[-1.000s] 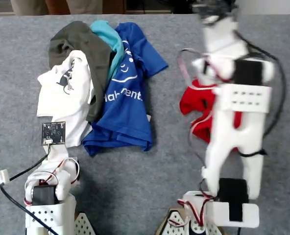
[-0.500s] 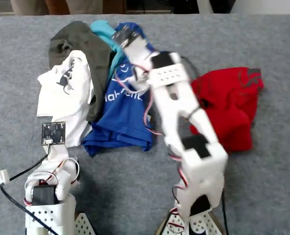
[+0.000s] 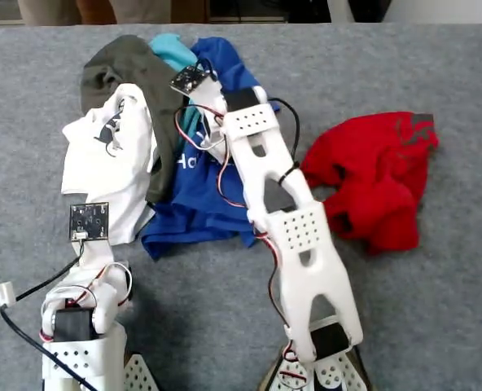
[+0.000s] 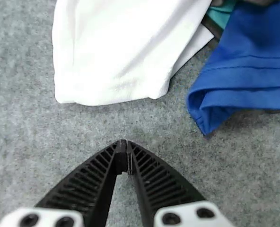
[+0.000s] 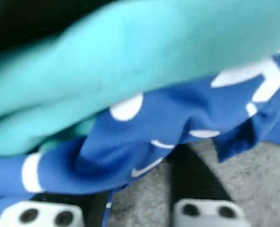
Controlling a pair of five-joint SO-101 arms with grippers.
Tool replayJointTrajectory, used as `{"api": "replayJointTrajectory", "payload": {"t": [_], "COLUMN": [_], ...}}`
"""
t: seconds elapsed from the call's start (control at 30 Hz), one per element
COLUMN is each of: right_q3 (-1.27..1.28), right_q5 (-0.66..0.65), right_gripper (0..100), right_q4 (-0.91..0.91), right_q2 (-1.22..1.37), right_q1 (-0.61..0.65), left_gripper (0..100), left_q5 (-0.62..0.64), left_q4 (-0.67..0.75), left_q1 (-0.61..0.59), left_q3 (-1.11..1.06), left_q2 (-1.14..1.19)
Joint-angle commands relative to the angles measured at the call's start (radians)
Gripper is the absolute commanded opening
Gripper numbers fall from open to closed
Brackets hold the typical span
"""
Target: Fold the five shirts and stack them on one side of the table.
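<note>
The table (image 3: pixel 461 326) has a grey, felt-like cover. Behind its far edge stand some beige and brown shapes (image 3: pixel 94 10), next to them a dark gap (image 3: pixel 257 8) and a pale patch (image 3: pixel 444 10).

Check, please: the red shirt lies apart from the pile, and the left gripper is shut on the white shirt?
No: the left wrist view shows the left gripper shut on nothing, short of the white shirt. The red shirt lies apart.

The left arm (image 3: pixel 78 357) and right arm (image 3: pixel 302 244) were holed white plastic with red and black cables (image 3: pixel 221 175); the left gripper (image 4: pixel 122 146) was black, ribbed.
</note>
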State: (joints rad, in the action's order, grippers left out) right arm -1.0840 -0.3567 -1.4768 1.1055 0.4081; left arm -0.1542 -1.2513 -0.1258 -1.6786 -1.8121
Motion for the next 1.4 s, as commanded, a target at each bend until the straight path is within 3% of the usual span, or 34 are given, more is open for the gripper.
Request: {"api": "replayJointTrajectory", "payload": {"t": [0.0,0.13,0.5,0.97,1.2,1.37], "right_q3": [-0.292,-0.582,-0.582,-0.572,-0.581,-0.582], "right_q5": [-0.006,-0.006,-0.008,-0.008,-0.005,-0.006], "right_gripper": [2.7,2.7,2.6,3.1,26.6,27.0], "right_q4": [-0.095,-0.204,-0.195,0.252,0.071,0.005], "right_q2": [0.050,0.081,-0.186,-0.283,-0.291,-0.352], "right_q1": [0.024,0.058,0.200,0.398,0.390,0.355], "left_gripper": [2,2,2,2,2,2], "left_q5": [0.000,0.000,0.000,0.000,0.000,0.000], "left_q4": [-0.003,-0.003,-0.003,-0.003,-0.003,-0.003], "left_q1": [0.003,0.003,0.003,0.003,0.003,0.003], "left_q3": [-0.012,-0.012,-0.012,-0.012,-0.012,-0.012], "left_q2": [-0.007,-0.007,-0.007,-0.007,-0.007,-0.007]}}
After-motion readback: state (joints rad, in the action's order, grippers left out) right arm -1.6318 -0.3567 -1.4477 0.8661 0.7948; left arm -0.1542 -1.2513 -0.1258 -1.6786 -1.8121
